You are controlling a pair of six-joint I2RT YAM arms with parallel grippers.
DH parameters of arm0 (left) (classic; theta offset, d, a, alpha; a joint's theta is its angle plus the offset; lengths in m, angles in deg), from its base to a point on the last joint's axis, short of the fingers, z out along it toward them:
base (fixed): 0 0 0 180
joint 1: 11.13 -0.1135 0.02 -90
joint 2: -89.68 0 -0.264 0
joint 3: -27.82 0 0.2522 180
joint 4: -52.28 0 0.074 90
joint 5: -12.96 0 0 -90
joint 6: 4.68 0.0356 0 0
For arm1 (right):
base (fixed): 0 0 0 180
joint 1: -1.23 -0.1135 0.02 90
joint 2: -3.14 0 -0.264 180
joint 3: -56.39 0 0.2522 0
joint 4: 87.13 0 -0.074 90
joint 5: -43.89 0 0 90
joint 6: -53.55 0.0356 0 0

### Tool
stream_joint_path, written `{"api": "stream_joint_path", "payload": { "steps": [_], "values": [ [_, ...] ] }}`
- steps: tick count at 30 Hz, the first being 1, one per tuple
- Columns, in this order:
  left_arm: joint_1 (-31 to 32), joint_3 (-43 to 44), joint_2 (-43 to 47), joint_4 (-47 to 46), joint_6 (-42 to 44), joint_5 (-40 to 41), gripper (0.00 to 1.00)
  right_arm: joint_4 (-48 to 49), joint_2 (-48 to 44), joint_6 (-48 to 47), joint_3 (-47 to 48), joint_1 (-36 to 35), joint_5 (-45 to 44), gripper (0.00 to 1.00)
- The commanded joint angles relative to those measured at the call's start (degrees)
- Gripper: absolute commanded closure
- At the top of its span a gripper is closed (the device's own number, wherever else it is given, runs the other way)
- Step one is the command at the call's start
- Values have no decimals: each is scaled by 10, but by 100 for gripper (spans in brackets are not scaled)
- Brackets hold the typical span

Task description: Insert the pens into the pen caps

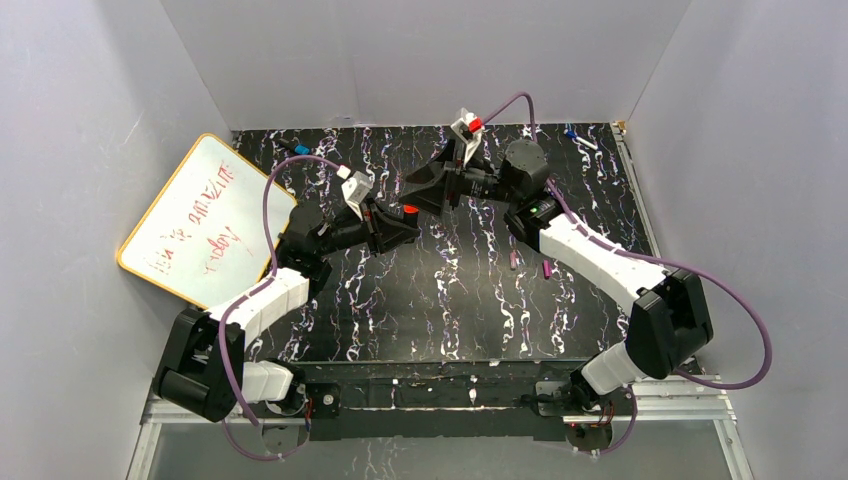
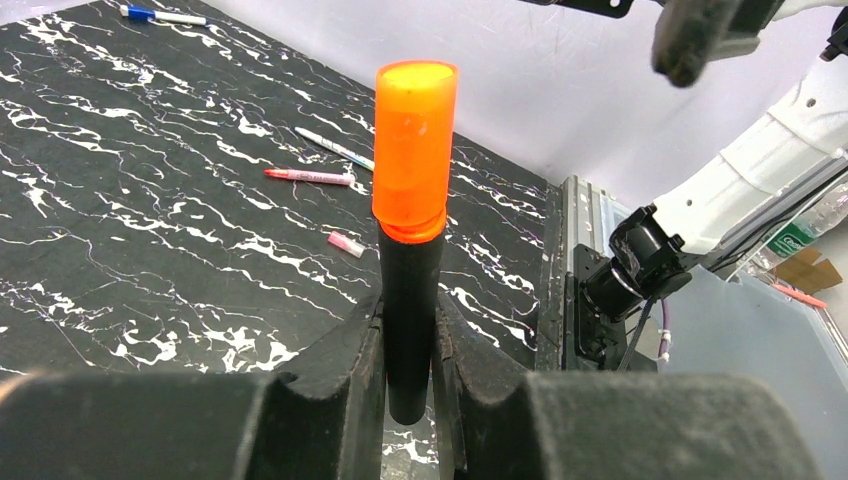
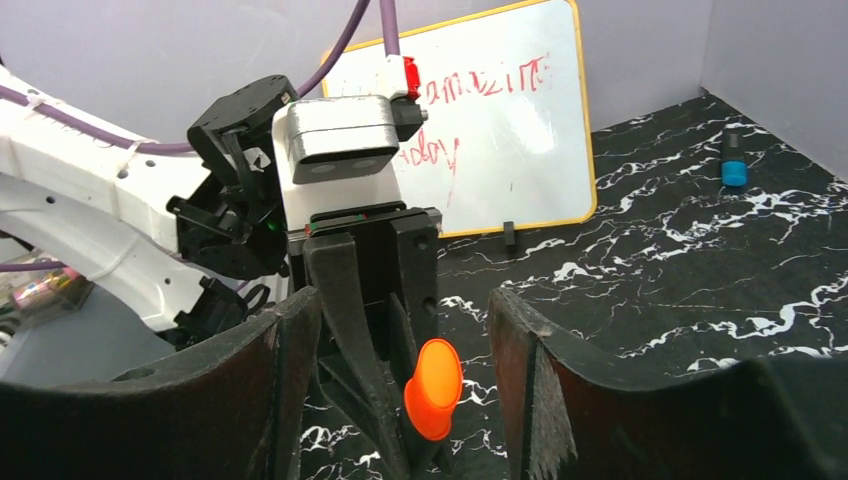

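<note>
My left gripper (image 2: 408,340) is shut on the black pen (image 2: 410,320), which stands upright between its fingers. The red-orange cap (image 2: 415,140) sits on the pen's top end. My right gripper (image 3: 408,350) is open and faces the left gripper (image 3: 370,300). The cap (image 3: 433,388) lies between its wide-apart fingers, touching neither. In the top view both grippers meet at mid-table, left (image 1: 405,225) and right (image 1: 418,193), with the cap (image 1: 410,210) between them. A magenta pen (image 2: 310,176), a pale grey pen (image 2: 335,148) and a magenta cap (image 2: 346,244) lie on the table.
A whiteboard (image 1: 205,220) leans against the left wall. A blue-capped marker (image 1: 580,138) lies at the far right corner and a black marker with a blue end (image 3: 733,165) near the far left. The black marbled table (image 1: 440,300) ends at white walls on three sides.
</note>
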Motion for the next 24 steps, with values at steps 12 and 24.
{"api": "stream_joint_path", "payload": {
  "steps": [12, 24],
  "values": [
    [-2, 23, 15, -31, -8, -5, 100, 16, 19, -6, 32, -7, 8, 39],
    [-2, 34, 8, -36, -9, -3, 100, -1, 30, -6, 39, -9, 32, 63]
  ]
}}
